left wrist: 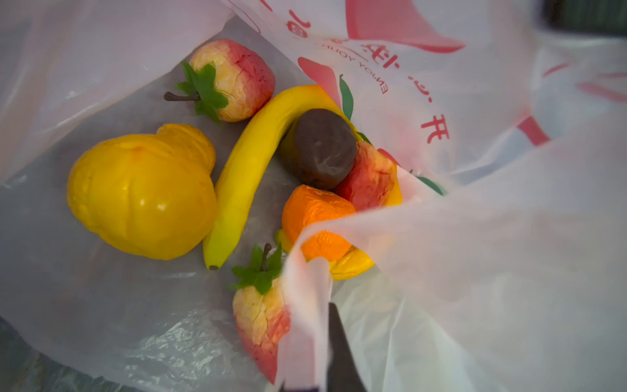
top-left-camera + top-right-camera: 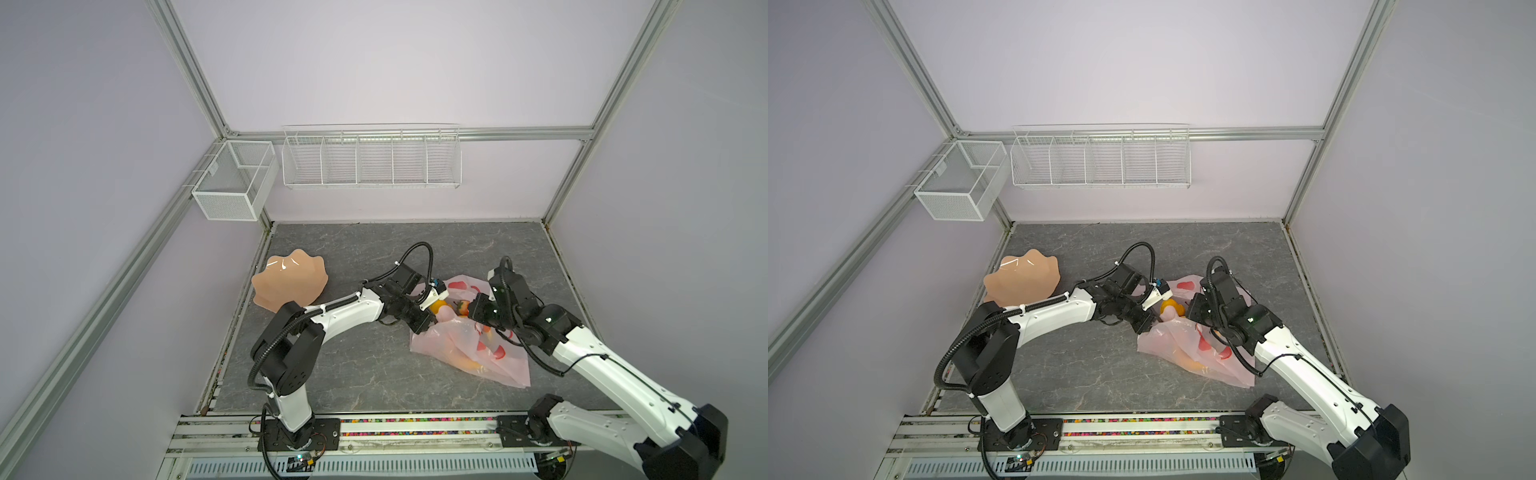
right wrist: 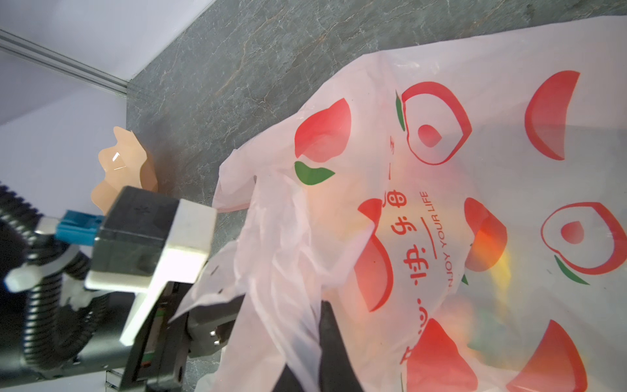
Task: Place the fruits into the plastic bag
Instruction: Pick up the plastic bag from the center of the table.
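Observation:
The pale pink plastic bag (image 2: 469,353) (image 2: 1187,345) lies on the grey table between my two arms, its mouth held apart. Inside it, the left wrist view shows the fruits: a yellow pear (image 1: 142,197), a banana (image 1: 244,176), a dark brown piece (image 1: 322,146), an orange (image 1: 315,217), three strawberries (image 1: 234,78) and part of another banana (image 1: 353,264). My left gripper (image 1: 322,315) (image 2: 434,319) is shut on a strip of the bag's rim. My right gripper (image 3: 315,322) (image 2: 473,312) is shut on bunched bag film (image 3: 424,169) at the opposite side of the mouth.
A peach wavy-edged dish (image 2: 289,282) stands at the table's left, behind my left arm. A white mesh box (image 2: 235,178) hangs on the left wall and a long wire rack (image 2: 372,160) on the back wall. My left arm's wrist camera housing (image 3: 152,244) sits close to the right gripper.

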Controlling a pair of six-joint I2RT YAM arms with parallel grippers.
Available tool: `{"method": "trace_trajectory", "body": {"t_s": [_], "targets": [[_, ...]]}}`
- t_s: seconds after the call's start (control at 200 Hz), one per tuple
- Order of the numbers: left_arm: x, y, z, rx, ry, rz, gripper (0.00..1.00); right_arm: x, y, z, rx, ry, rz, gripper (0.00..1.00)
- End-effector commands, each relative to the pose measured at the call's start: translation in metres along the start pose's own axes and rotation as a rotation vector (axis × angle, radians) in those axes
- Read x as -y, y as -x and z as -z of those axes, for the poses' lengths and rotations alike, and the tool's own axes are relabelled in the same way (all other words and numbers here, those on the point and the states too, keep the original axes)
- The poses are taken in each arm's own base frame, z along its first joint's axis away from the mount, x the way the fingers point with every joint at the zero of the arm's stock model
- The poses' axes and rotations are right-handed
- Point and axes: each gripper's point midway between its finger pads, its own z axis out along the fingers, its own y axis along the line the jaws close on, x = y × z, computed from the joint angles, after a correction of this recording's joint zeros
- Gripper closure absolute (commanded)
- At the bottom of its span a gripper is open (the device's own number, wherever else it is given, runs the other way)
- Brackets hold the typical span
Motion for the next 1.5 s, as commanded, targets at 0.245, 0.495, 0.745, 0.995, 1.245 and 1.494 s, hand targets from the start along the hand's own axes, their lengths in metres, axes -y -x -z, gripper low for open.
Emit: {"method": "trace_trajectory", "body": {"t_s": [0.245,0.495,0.745,0.995,1.245,1.494], "targets": [[0.021,0.03,0.066,0.239,0.143,-0.015,1.0,-0.001,0.016,0.012,0.025,-0.042,0.038,0.4],[0.03,0.025,0.067,0.249,0.16,-0.035,1.0,-0.023,0.076,0.04,0.035,-0.031,0.182,0.08],[0.026,0.02,0.07,0.254,0.208,-0.058,1.0,-0.063,0.104,-0.001,-0.237,0.138,0.304,0.01],[0.025,0.02,0.073,0.27,0.218,-0.066,1.0,-0.082,0.081,-0.078,-0.517,0.103,0.481,0.1],[0.027,0.022,0.07,0.269,0.208,-0.068,1.0,-0.099,0.054,-0.139,-0.618,0.071,0.629,0.09],[0.027,0.021,0.069,0.264,0.208,-0.066,1.0,-0.105,0.023,-0.176,-0.686,0.061,0.744,0.1]]}}
